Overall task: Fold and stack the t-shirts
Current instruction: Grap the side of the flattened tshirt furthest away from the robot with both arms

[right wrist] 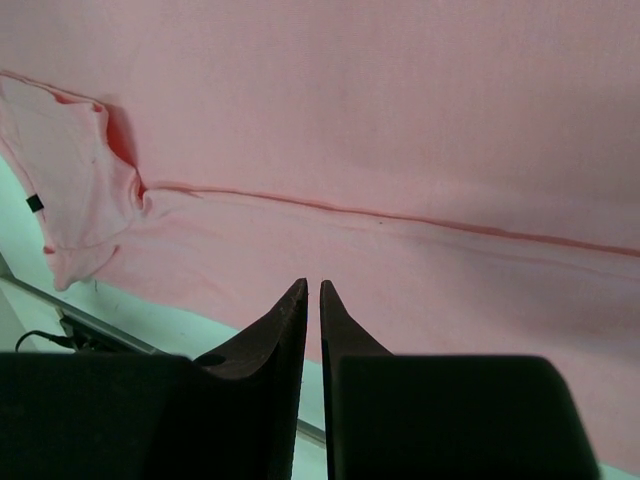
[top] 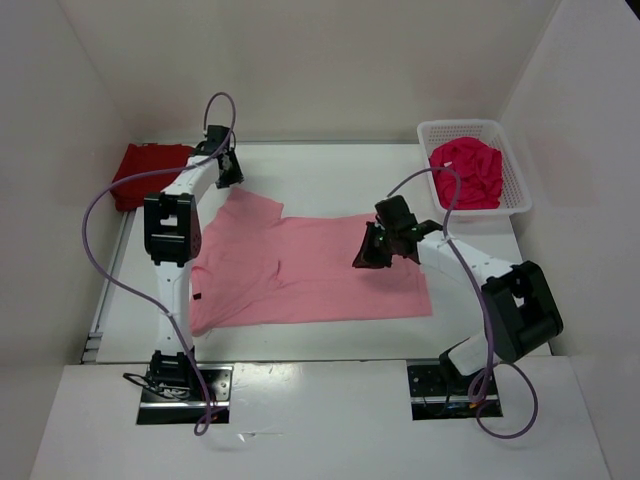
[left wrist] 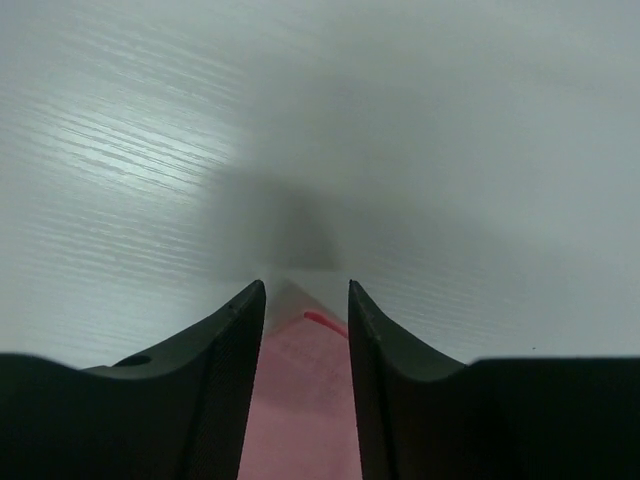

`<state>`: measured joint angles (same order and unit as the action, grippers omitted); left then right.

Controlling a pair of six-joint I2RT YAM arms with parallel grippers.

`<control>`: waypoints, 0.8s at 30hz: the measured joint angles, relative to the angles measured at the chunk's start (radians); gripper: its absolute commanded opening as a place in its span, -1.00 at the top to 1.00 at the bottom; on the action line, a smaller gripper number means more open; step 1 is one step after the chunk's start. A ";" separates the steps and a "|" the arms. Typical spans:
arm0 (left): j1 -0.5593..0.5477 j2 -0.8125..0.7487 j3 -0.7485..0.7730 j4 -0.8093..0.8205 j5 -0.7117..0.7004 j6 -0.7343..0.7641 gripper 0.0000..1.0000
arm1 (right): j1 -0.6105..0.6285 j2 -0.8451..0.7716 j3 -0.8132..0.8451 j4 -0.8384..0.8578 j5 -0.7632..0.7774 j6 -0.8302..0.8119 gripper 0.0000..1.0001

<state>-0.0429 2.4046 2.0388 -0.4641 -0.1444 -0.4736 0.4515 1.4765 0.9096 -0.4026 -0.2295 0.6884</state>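
The left jaws stand apart over a corner of the light pink t-shirt point(top: 320, 275) spread on the surface point(top: 330, 180); the right jaws, almost closed and empty, hover above it.

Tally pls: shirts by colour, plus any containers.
dark red shirt: 1
light pink shirt: 1
magenta shirt: 1
white basket: 1
Total: 4
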 measured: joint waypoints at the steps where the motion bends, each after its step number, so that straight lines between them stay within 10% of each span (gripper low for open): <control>1: -0.002 0.008 0.003 -0.001 0.000 0.003 0.18 | 0.000 0.003 0.000 0.000 0.000 -0.002 0.69; 9: -0.014 0.019 -0.006 0.013 -0.012 0.008 0.12 | 0.000 0.041 0.041 0.001 -0.004 -0.010 0.63; 24: -0.013 -0.019 -0.083 0.062 -0.043 0.029 0.88 | -0.138 0.163 0.212 0.011 0.063 -0.048 0.24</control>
<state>-0.0555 2.3859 1.9556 -0.4023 -0.1875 -0.4442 0.3134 1.6390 1.1221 -0.3916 -0.1661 0.6407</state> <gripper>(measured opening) 0.076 0.356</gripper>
